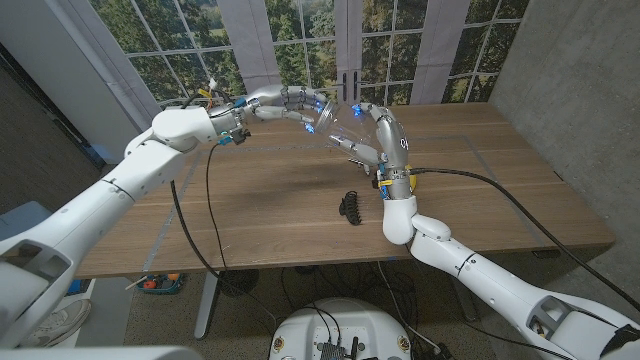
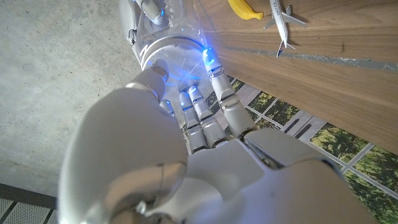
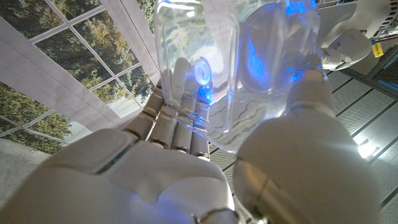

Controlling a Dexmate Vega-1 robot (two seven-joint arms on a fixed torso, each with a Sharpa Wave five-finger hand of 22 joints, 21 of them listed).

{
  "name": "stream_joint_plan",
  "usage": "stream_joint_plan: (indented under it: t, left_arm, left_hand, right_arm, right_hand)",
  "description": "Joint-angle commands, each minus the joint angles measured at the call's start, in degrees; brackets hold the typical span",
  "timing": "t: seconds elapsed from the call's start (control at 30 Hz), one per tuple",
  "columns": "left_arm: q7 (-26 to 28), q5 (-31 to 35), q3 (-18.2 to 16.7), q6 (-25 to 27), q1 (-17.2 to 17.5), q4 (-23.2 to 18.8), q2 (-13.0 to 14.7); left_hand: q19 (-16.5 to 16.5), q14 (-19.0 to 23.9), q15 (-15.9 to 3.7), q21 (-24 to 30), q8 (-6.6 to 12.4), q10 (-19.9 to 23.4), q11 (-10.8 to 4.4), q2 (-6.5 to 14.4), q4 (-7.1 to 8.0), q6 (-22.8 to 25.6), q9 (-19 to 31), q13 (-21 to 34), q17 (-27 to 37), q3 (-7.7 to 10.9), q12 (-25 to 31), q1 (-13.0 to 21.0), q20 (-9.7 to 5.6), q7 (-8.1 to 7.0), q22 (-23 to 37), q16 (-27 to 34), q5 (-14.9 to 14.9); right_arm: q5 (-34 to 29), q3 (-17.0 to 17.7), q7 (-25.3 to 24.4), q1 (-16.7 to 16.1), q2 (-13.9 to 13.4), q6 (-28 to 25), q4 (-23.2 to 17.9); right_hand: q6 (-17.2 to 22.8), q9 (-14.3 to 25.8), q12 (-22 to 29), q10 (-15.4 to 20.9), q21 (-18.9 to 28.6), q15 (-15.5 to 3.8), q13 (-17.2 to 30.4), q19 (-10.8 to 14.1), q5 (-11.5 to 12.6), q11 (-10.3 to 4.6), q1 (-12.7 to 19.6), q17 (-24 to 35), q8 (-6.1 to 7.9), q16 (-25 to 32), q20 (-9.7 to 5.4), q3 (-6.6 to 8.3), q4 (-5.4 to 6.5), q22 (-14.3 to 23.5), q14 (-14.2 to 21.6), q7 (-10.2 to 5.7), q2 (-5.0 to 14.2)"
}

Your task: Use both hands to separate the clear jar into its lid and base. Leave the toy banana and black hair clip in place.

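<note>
While raised above the table (image 1: 250,190), clear jar (image 1: 338,128) clasped by the right hand's fingers (image 1: 300,105).

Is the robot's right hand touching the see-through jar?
Touching. In the right wrist view, the right hand wraps the clear jar, with fingers pressed on its wall. The head view shows the jar lifted above the table.

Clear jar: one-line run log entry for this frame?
stage: jar lifted, right hand on it | left hand: part open by lid end | right hand: holds clear jar | hair clip: on table | toy banana: on table
</note>
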Motion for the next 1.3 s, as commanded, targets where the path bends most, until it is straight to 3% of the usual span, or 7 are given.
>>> stream_joint_plan:
  t: [0.03, 0.27, 0.4, 0.6, 0.7, 1.03, 1.3]
  left_arm:
    - [-0.2, 3.4, 1.3, 2.4, -0.7, -3.6, 2.2]
    - [4.6, 5.5, -0.5, 1.2, 1.8, -5.4, 3.2]
    - [7.9, 8.5, -1.1, 0.2, 3.0, -7.0, 3.9]
    - [9.8, 9.2, -1.9, -0.9, 3.9, -7.3, 3.8]
    - [14.0, 11.4, -3.3, -1.4, 5.5, -8.4, 4.1]
    - [14.0, 12.0, -2.8, -1.3, 5.2, -8.7, 3.9]
    - [9.2, 9.2, -1.4, -1.5, 3.2, -7.2, 3.2]
  left_hand:
    - [-0.5, -3.1, -2.58, -1.4, -4.35, -6.7, 0.35, -4.6, -0.02, -8.4, -1.2, 0.5, 1.9, -3.4, -3.3, -5.4, 0.27, -3.83, -0.1, -2.9, -0.6]
    - [-4.5, -11.8, 2.95, -5.5, -10.69, -14.9, 2.23, -5.3, -0.44, -18.4, -4.9, -0.9, -0.1, -4.48, -7.9, -6.9, 6.37, -6.81, 0.0, -7.6, -0.1]
    - [-10.4, -15.7, 5.94, -9.5, -10.64, -18.6, 1.09, -3.8, -0.34, -16.9, -6.6, -2.0, -1.1, -3.97, -9.6, -7.2, 11.73, -6.84, -0.1, -9.8, 0.1]
    - [-12.6, -15.9, 5.69, -11.6, -9.78, -17.4, -1.12, -2.3, -0.68, -14.0, -7.3, -2.8, -1.5, -3.03, -9.2, -6.1, 12.7, -6.86, -0.1, -10.1, 0.2]
    - [-22.4, -21.4, 7.91, -17.4, -9.89, -19.1, -1.3, -1.9, -0.75, -13.0, -8.0, -3.8, -1.9, -2.75, -9.8, -6.3, 16.89, -6.93, -0.2, -11.3, 0.1]
    - [-27.2, -24.4, 8.75, -19.4, -10.02, -21.6, -1.63, -2.2, -0.85, -12.9, -8.4, -4.8, -2.1, -2.64, -10.3, -6.5, 17.17, -6.95, -0.1, -11.3, 0.1]
    - [-18.3, -18.9, 6.2, -16.5, -10.28, -18.0, -1.96, -2.7, -0.89, -13.7, -8.8, -6.0, -2.2, -2.62, -8.6, -6.9, 14.46, -6.93, 0.0, -9.6, 0.1]
  right_arm:
    - [-1.1, 0.2, -0.4, -0.1, 0.6, -0.7, 0.0]
    - [-1.1, 0.1, -0.3, -0.1, 0.5, -0.9, -0.1]
    - [-0.9, 0.1, 0.0, -0.1, 0.4, -0.6, -0.5]
    - [-0.8, 0.2, 0.2, -0.3, 0.2, -0.6, -0.9]
    - [-0.7, 0.4, 0.3, -0.6, 0.1, -0.4, -1.1]
    - [-0.5, 1.0, 0.4, -1.5, -0.4, 0.5, -2.5]
    - [-0.6, 1.5, 0.5, -1.9, -0.3, 0.4, -3.0]
  right_hand:
    - [17.5, 0.5, 0.4, 12.0, 0.4, -8.42, 0.2, -0.3, 0.2, -11.74, 4.6, 0.1, 0.82, -0.2, -3.12, 4.96, 4.85, 0.0, 0.8, -11.44, 15.0]
    - [17.7, 0.3, 0.4, 12.2, 0.6, -8.48, 0.1, -0.3, 0.2, -11.56, 4.7, 0.2, 0.81, -0.2, -2.98, 5.01, 4.79, 0.0, 0.9, -11.48, 15.07]
    - [17.6, 0.4, 0.3, 12.2, 0.6, -8.41, 0.1, -0.4, 0.2, -11.7, 4.6, 0.2, 0.84, -0.3, -3.04, 4.97, 4.84, 0.0, 0.9, -11.53, 15.07]
    - [17.7, 0.4, 0.4, 12.2, 0.8, -8.45, 0.3, -0.3, 0.2, -11.66, 4.6, 0.2, 0.88, -0.3, -2.94, 4.98, 4.84, 0.0, 0.9, -11.5, 15.1]
    - [17.8, 0.2, 0.3, 12.3, 0.9, -8.47, 0.2, -0.3, 0.2, -11.63, 4.6, 0.2, 0.81, -0.3, -2.92, 4.97, 4.81, -0.1, 1.0, -11.52, 15.07]
    - [17.9, 0.2, 0.2, 12.3, 1.0, -8.49, 0.2, -0.4, 0.2, -11.65, 4.7, 0.2, 0.83, -0.4, -3.0, 4.98, 4.75, -0.1, 1.0, -11.51, 15.05]
    - [17.7, 0.3, 0.1, 12.2, 1.1, -8.47, 0.2, -0.4, 0.2, -11.64, 4.7, 0.2, 0.82, -0.5, -2.98, 4.98, 4.75, -0.1, 1.0, -11.46, 15.04]
